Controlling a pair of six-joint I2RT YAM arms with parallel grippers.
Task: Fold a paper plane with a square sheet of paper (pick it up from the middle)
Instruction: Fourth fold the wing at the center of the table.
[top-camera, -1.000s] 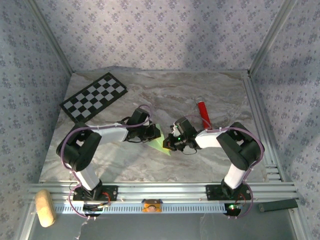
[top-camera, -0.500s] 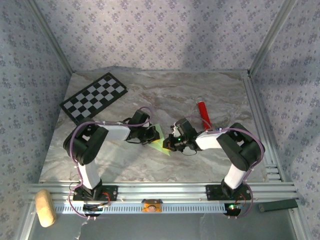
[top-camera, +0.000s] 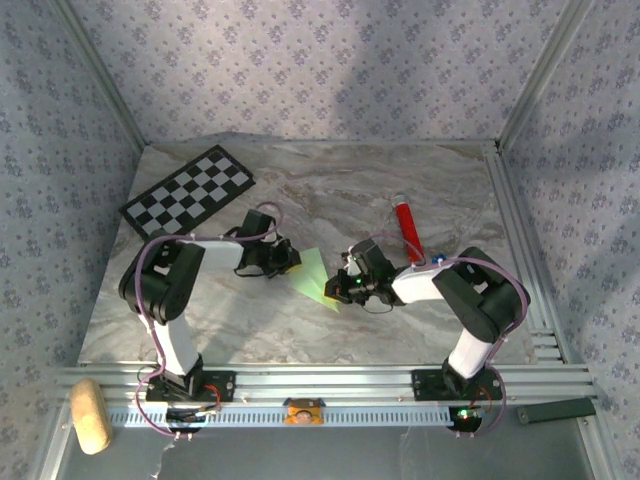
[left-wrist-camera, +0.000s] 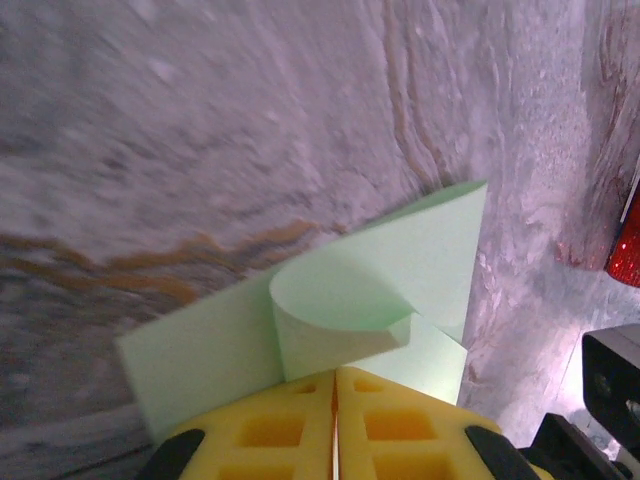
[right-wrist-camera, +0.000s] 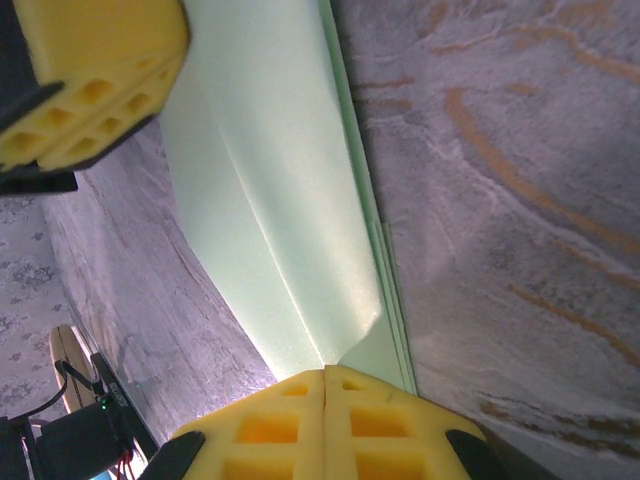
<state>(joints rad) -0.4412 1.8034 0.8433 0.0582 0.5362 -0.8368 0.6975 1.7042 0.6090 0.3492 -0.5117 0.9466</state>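
paper (top-camera: 315, 276), light green and partly folded, lies on the marble table (top-camera: 300, 200) between the two grippers, near the red tube (top-camera: 407, 226) (one flap curls up off the layers beneath). left gripper (top-camera: 290, 259) has its pads pressed together on that flap's edge; right gripper (top-camera: 338, 288) pinches a raised fold at the opposite end, pads closed tight.

The sheet of paper (top-camera: 313, 277) is plain pale green, a touch lighter where its flap curls. The left hand (left-wrist-camera: 336, 375) and right hand (right-wrist-camera: 325, 378) both wear bright yellow pads on black bodies. The worktop (top-camera: 300, 190) is grey marble veined in brown and rusty orange. The checkerboard (top-camera: 188, 192) is black and white. The tube (top-camera: 408, 228) is red, its far end perhaps clear or whitish. The wallpaper (top-camera: 300, 70) is pale lilac with small darker sprigs. The cables (top-camera: 150, 262) are purple.
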